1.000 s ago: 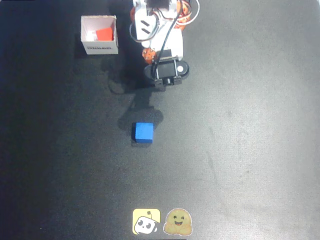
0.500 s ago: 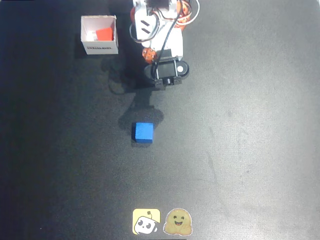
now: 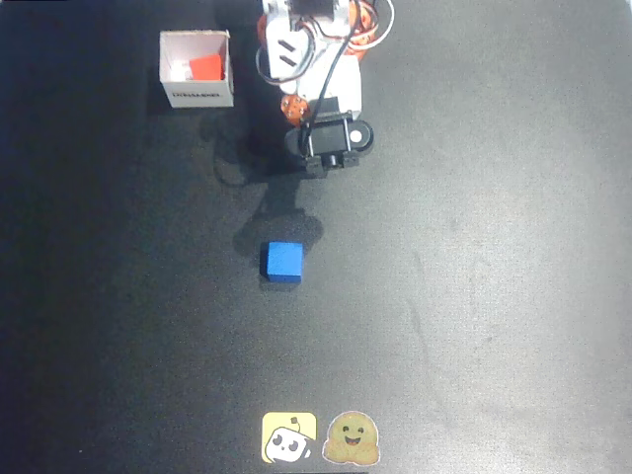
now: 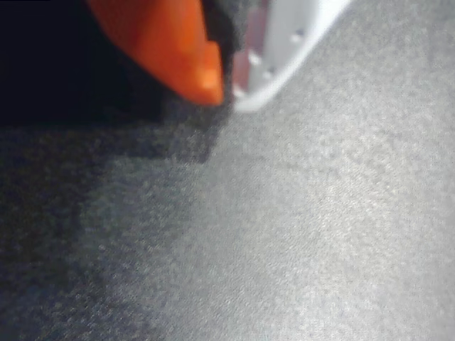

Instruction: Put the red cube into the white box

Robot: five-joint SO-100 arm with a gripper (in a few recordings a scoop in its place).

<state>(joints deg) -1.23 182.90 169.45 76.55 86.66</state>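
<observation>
Resting inside the white box (image 3: 197, 69) at the upper left of the overhead view, the red cube (image 3: 205, 67) lies against the box's right-hand inner wall, so the placement itself reads as done and the step in hand is judged to be the arm's retreat to a parked pose. The arm (image 3: 314, 59) is folded at the top centre of that view, with its black wrist-end assembly to the right of the box and apart from it. The blue cube (image 3: 282, 261) sits alone near the centre of the dark surface (image 3: 474, 296), below the arm and well apart from the box; 2 stickers (image 3: 318, 437) lie at the lower edge. In the wrist view the jaws (image 4: 226, 78) appear at the upper left as 1 orange finger (image 4: 178, 50) and 1 white finger (image 4: 284, 50), their tips drawn nearly together with nothing between them; they are judged to be pressed together and empty. Below them the view shows bare surface with a dark shadow at left. To finish this step well, the arm should fold without swinging left toward the box, since a brush against its thin wall could shift or tip it and spill the cube. Keeping the jaws raised off the surface and clear of the blue cube avoids disturbing the layout. The exact height of the jaws above the surface cannot be told from these views.
</observation>
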